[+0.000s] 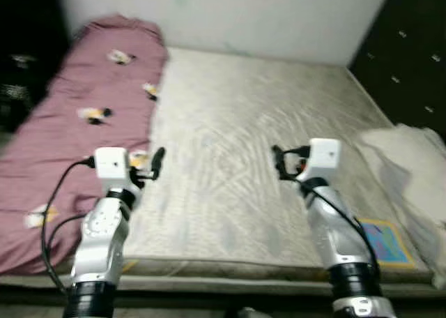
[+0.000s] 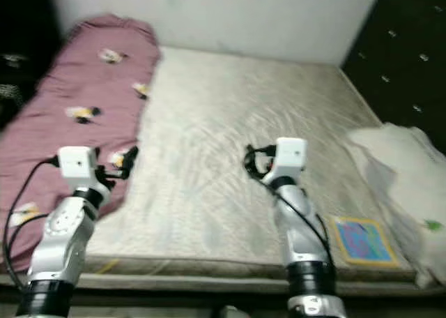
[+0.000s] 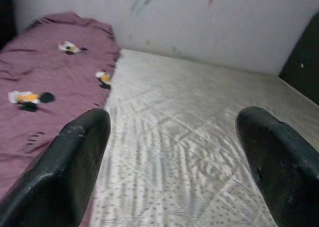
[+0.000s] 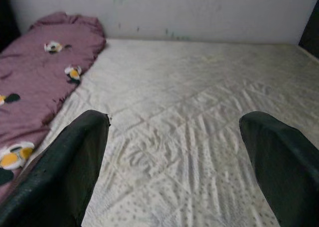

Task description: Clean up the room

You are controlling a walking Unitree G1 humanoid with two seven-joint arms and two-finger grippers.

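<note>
Both claws hover empty over the mattress (image 1: 244, 144) in the eye views, the left gripper (image 1: 155, 163) beside the edge of the maroon blanket (image 1: 77, 130) and the right gripper (image 1: 280, 162) near the middle, a white sheet (image 1: 408, 164) bunched at the right side. From the left wrist view its fingers (image 3: 75, 157) stand wide apart, the blanket's edge just beyond them (soft, light and floppy, I judge, so best pinched at that near edge). From the right wrist view the fingers (image 4: 75, 162) are spread wide over bare mattress.

— Bedding on hand?
— One bare mattress (image 1: 258, 150); one maroon blanket (image 1: 77, 116) with cartoon prints; one pale bundled sheet (image 1: 408, 164) at the right edge.
— Printed figures on the blanket?
— At least five counted; others blurred.
— Labels?
— One blue-and-yellow tag (image 1: 385, 241) at the mattress corner.
— Arms?
— Two: left gripper (image 1: 155, 163), right gripper (image 1: 277, 161), both spread wide.
</note>
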